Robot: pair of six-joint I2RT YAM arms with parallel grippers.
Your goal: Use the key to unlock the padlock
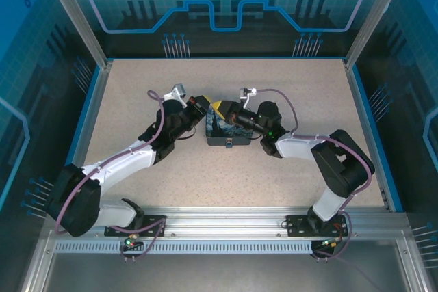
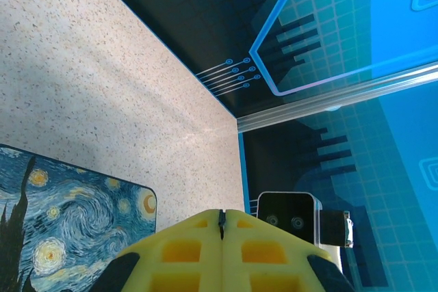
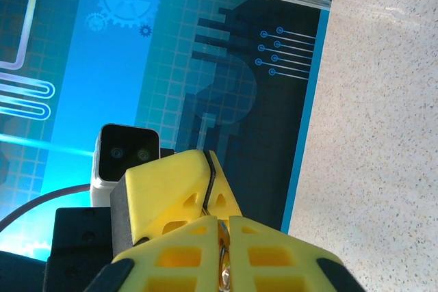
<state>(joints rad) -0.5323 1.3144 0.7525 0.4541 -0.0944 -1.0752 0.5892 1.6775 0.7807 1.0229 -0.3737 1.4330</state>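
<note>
Left gripper point(image 2: 222, 214) fingers are pressed together on a thin dark sliver, probably the key point(image 2: 221, 221). Right gripper point(image 3: 224, 226) is likewise closed, tip to tip with it, above the swirl-painted box point(image 1: 219, 135), midway between the table's point(image 1: 137, 94) side edges.

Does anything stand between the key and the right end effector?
Nothing visible does. The left end effector, pinching the key, meets the right end effector tip to tip over the painted box. The padlock itself hangs at the front of the box.
</note>
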